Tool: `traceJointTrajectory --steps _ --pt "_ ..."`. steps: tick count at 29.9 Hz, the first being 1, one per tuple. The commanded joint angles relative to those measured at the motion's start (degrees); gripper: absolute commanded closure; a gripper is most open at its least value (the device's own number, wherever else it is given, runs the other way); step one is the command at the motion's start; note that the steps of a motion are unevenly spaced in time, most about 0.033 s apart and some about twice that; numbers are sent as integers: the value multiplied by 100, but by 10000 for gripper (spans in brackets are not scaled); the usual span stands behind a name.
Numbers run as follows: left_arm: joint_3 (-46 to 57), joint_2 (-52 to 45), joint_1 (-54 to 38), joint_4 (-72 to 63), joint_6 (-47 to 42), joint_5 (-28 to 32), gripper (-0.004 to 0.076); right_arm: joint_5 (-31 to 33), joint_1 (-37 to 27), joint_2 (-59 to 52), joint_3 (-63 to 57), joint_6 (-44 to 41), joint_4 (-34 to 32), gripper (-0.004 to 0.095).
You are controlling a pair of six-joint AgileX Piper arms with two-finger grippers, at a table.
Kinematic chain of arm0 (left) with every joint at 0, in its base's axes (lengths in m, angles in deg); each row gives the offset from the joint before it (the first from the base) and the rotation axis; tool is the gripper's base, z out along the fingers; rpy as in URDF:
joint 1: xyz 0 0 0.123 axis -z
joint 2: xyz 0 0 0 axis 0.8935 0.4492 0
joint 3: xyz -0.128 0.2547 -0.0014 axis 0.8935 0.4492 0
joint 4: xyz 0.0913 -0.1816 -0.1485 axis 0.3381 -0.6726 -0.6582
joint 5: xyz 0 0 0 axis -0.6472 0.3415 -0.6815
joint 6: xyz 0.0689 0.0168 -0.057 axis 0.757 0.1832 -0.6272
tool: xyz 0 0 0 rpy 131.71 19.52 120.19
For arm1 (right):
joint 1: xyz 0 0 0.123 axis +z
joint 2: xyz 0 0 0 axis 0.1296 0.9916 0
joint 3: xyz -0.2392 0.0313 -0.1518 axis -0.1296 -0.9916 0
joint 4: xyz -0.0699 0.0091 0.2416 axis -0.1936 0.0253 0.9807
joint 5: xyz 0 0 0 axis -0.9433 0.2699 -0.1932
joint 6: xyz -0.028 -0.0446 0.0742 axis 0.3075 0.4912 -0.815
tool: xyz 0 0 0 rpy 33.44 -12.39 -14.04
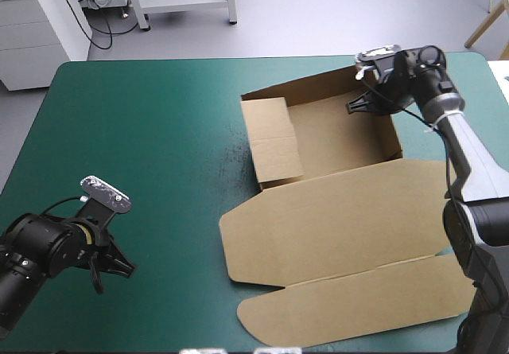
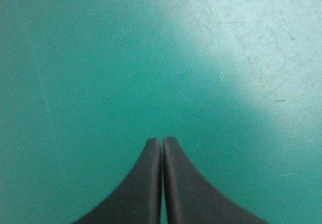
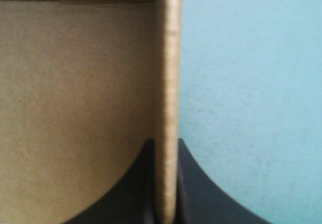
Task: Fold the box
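Box wall edge clamped inside right end effector.

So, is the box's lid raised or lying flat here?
Flat. The lid lies spread on the teal-green cover, nearer than the tray, whose walls stand raised. The right gripper is shut on a wall near its far right corner.
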Motion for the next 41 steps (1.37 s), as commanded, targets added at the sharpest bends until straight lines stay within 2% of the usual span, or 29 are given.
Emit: traceJointTrajectory --steps 1,11,18,21,24,29,32,34,41 --pt "-129 -65 34 72 -65 61 734 -184 -622 -388 186 53 -94 927" --pt "-129 -65 34 201 -65 -309 734 -456 -2287 -365 186 26 188 927" --pt "-129 -65 34 179 -76 -351 734 -405 -3078 -120 186 -95 328 891" --pt "-129 -65 34 74 -90 -302 734 -405 -3317 32 186 -97 517 807" --pt "-129 -65 34 10 -90 -290 734 -405 -3491 110 186 -95 752 650" --pt "-129 -65 34 -56 -90 -290 734 -501 -3593 110 186 -95 730 260" --pt "-129 -65 34 -118 -90 -290 734 -515 -3590 82 186 -95 740 98" --pt "-129 -65 34 -154 -90 -290 734 -515 -3590 3 186 -95 763 63" --pt "-129 -65 34 -167 -90 -290 734 -283 -3590 -436 400 -59 776 75"
